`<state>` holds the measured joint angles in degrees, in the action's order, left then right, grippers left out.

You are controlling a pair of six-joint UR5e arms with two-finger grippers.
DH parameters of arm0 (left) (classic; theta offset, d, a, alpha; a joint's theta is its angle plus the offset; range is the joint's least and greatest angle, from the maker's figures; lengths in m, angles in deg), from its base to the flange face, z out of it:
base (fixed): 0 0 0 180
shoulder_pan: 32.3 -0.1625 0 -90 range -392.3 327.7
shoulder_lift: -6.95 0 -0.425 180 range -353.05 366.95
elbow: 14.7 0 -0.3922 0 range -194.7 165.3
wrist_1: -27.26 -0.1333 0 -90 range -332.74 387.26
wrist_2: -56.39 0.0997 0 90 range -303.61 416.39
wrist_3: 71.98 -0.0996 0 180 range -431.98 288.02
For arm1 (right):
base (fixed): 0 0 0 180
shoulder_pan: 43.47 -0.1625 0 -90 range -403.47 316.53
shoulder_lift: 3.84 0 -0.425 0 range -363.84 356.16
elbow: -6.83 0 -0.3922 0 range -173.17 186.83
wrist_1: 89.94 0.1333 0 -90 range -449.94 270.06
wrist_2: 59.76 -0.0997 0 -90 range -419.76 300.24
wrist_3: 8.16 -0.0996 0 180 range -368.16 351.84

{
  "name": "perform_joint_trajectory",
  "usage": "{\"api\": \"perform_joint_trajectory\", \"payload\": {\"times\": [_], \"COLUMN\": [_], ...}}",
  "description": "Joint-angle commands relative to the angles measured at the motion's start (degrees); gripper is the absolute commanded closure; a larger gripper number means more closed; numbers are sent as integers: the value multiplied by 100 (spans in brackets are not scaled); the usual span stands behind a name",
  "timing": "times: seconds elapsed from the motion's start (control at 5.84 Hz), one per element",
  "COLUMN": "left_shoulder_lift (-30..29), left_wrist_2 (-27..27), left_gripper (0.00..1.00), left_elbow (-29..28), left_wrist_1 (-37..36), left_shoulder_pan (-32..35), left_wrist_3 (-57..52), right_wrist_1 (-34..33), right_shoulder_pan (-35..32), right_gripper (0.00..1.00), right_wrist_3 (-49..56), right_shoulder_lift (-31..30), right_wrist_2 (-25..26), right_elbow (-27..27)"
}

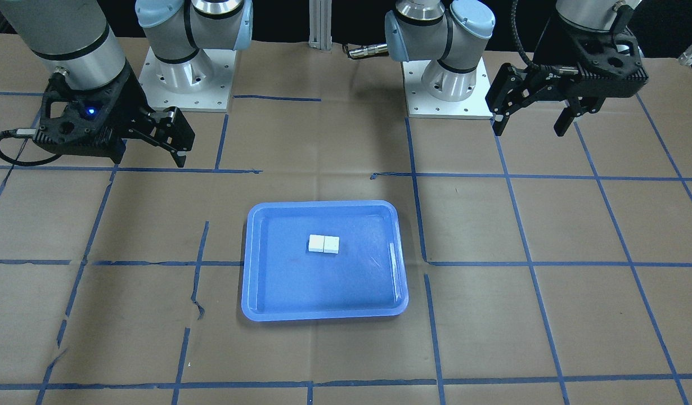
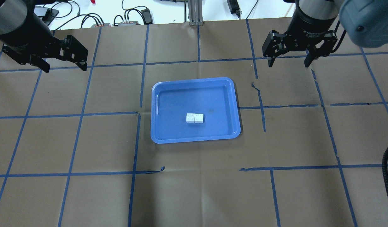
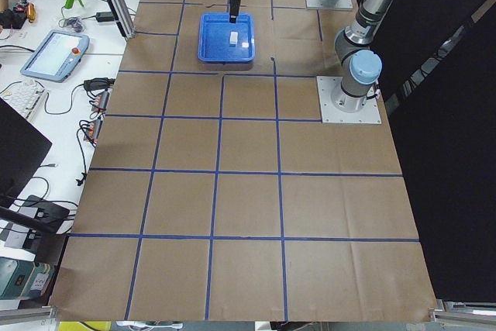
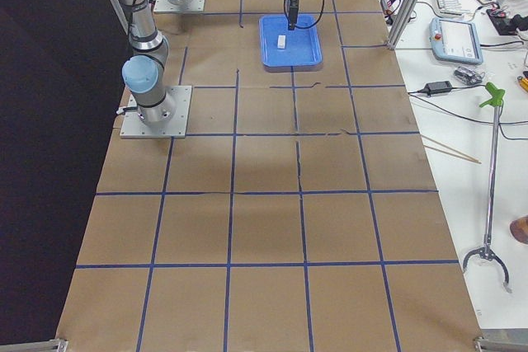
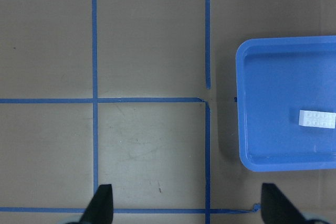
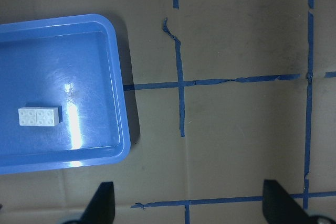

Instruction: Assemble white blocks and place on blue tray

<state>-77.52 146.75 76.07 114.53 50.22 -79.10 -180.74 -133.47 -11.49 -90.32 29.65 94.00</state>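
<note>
White blocks point(image 2: 195, 118), seemingly joined, in blue tray point(image 2: 181, 101); right pincer point(image 2: 288, 63) distant.

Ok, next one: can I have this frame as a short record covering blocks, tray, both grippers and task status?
white blocks: two, touching side by side, studs up, inside the tray
blue tray: centred between the arms
left gripper: open, empty, clear of the tray
right gripper: open, empty, clear of the tray
status: blocks on tray; looks finished

Bright, sharp — glare on blue tray point(image 6: 79, 56)
</note>
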Motion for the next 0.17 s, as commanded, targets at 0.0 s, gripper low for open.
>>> {"api": "perform_joint_trajectory", "payload": {"times": [0.0], "left_shoulder_lift": [44], "left_wrist_2": [8], "left_gripper": [1], "left_elbow": [28], "left_wrist_1": [0], "left_shoulder_pan": [10], "left_wrist_3": [43], "right_wrist_1": [1], "right_shoulder_pan": [0], "right_gripper": [0], "right_wrist_3": [8], "right_shoulder_lift": [0], "right_wrist_2": [-3], "right_elbow": [28]}}
